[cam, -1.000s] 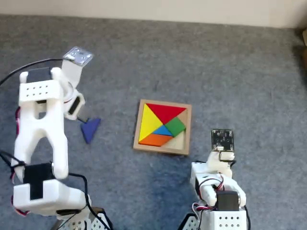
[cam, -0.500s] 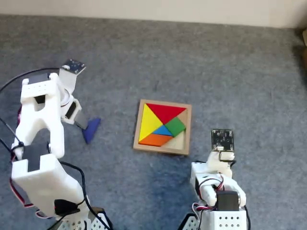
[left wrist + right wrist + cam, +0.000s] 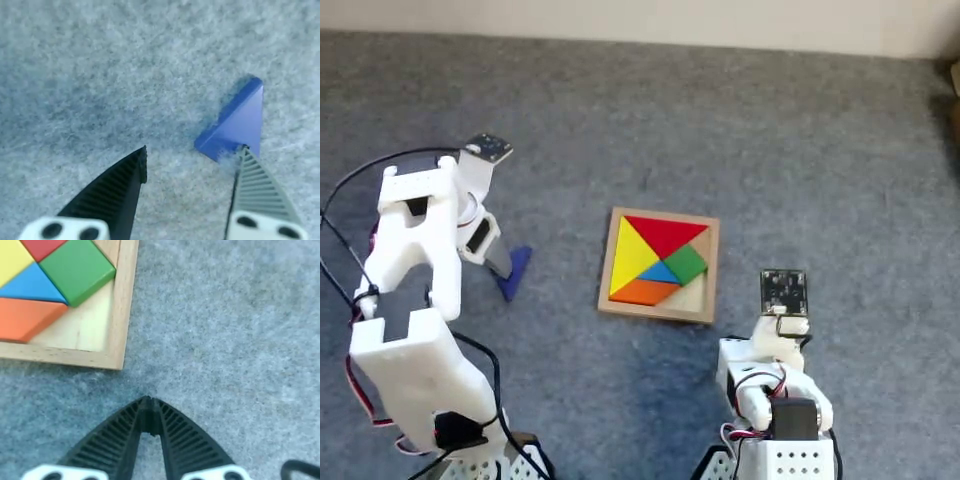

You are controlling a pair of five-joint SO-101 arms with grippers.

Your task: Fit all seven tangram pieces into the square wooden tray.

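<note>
Jaws on our left stand spread, one tip at the blue triangle (image 3: 237, 122). Right jaws press together beside the tray (image 3: 121, 305).

Matt, fuzzy grey carpet (image 3: 800, 150) lies under a smooth pale wooden tray (image 3: 612, 262) of glossy painted pieces (image 3: 660, 262).

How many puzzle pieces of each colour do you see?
red piece: 1
yellow piece: 1
light blue piece: 1
green piece: 1
orange piece: 1
dark blue piece: 1
Total: 6
</note>
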